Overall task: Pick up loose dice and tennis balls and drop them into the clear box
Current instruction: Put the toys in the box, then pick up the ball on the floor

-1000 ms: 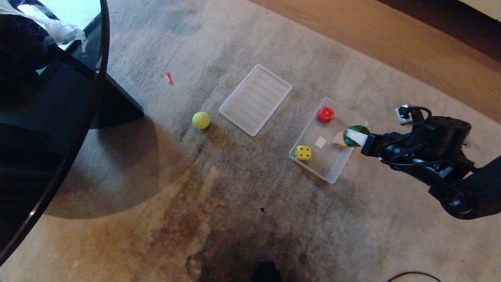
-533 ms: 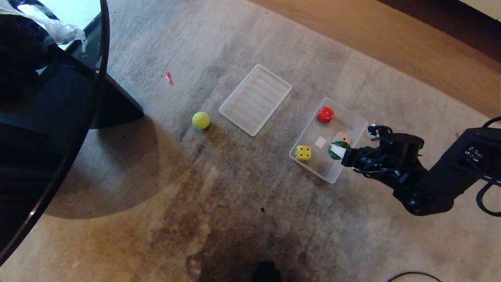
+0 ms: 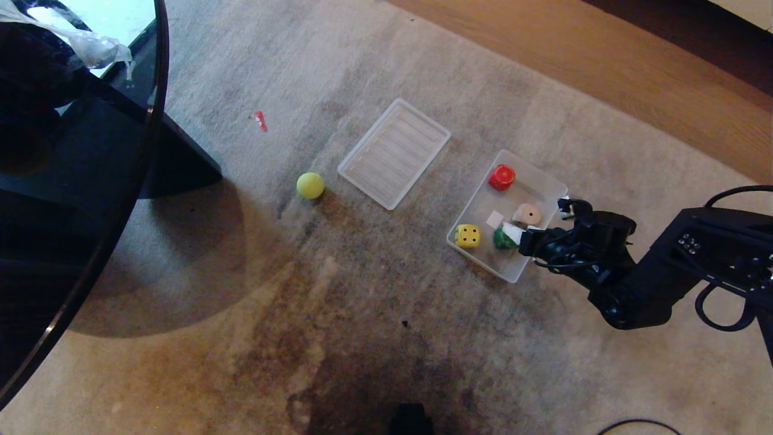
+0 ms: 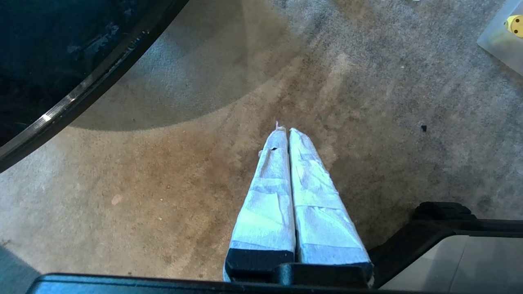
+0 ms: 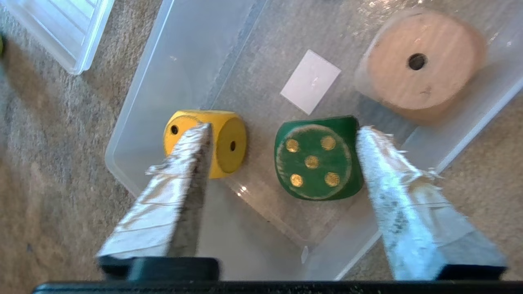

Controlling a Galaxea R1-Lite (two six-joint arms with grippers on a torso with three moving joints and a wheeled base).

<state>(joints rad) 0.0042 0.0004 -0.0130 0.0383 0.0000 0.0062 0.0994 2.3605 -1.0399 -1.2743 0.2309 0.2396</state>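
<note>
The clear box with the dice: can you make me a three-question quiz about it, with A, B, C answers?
1. Where does the green die lie?
A. on the carpet
B. in the clear box
C. on the lid

2. How many dice are in the box?
A. two
B. three
C. four

3. How is the right gripper just now?
A. open, holding nothing
B. shut on the green die
C. shut on a ball

Answers:
1. B: it sits on the box floor beside the yellow die.
2. C: green, yellow, red die and beige die.
3. A: its fingers stand apart, with the green die lying free between them.
</note>
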